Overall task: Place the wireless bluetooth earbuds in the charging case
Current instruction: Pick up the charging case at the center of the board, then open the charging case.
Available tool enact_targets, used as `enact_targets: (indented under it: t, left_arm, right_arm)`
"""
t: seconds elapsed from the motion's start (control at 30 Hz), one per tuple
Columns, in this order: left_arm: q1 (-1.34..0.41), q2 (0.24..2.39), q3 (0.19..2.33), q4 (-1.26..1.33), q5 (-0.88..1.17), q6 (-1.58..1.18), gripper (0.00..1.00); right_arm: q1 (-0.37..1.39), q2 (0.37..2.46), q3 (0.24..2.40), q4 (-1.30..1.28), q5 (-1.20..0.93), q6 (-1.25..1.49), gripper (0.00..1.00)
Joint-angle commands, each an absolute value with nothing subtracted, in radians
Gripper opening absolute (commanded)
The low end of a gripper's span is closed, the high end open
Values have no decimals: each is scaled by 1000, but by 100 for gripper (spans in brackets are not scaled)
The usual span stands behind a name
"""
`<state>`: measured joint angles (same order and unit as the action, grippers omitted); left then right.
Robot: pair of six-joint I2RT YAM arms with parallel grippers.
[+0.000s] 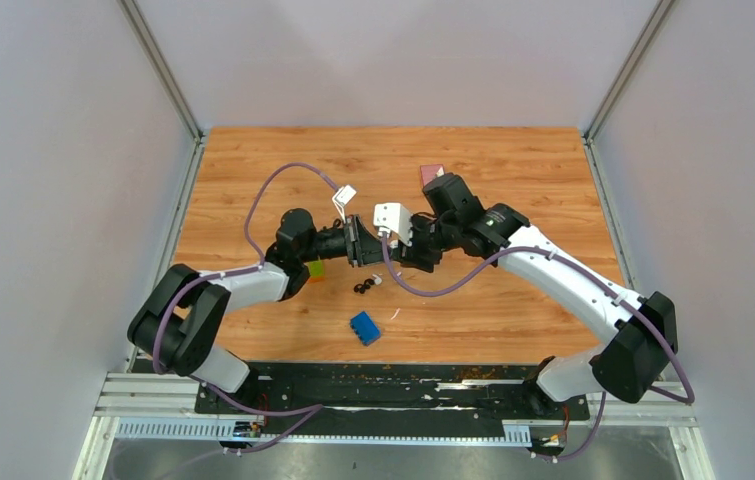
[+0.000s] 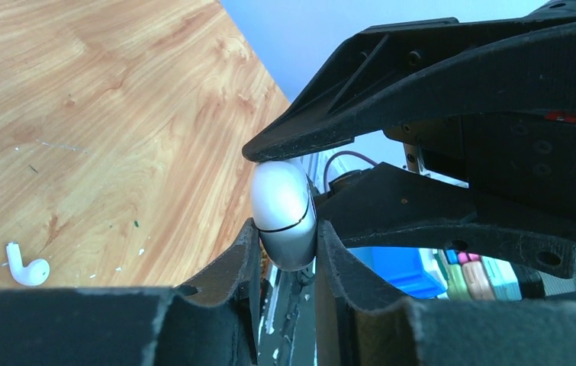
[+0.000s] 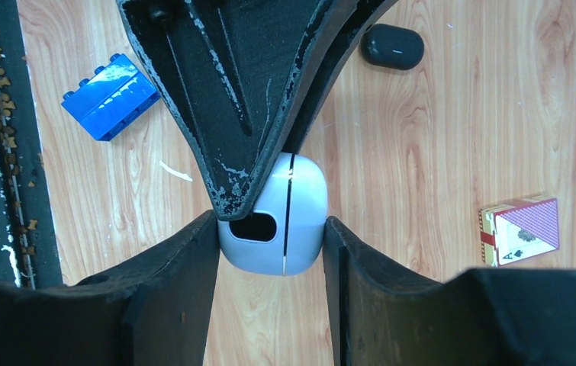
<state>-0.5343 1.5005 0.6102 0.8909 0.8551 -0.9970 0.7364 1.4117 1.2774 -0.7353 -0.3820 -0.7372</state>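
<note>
The left tool [image 2: 284, 236] and right tool [image 3: 271, 225] both clamp the charging case [image 3: 304, 206]; the earbuds [image 1: 364, 287] lie on the bench [image 1: 513, 180] beneath, nearer the left tool.

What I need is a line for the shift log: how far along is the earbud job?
Done: nothing yet; no bud visibly seated. In hand: the left gripper and right gripper both clamp the white charging case, lid apparently shut. Left: opening it, then loading the white earbuds lying loose on the table; the black case sits untouched.
</note>
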Motion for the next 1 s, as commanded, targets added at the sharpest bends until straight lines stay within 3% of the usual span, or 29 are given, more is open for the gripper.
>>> enact_targets:
  t: [0.0,0.17,0.3,0.5,0.7,0.97]
  left_arm:
    - [-540,1502,640,951,877,-973,21]
    - [-541,1458,598,911,843,-842,12]
    - [-547,1358,451,1055,772,-698,6]
    - [-578,1231,373,1082,741,-485,1]
    - [-647,1146,382,855,712,-234,1]
    - [-667,1156,388,859,712,-228,1]
  right_arm:
    - [740,1388,1315,-711,-405,-744,37]
    - [692,1398,1321,-758,-546,-697,67]
    - [571,1439,1385,-874,-805,-656,75]
    - [523,1496,1453,-1073,-952,-779,72]
    - [532,1537,1461,-1073,-989,-755,63]
    - [612,1538,1476,-1113,-943,-802,48]
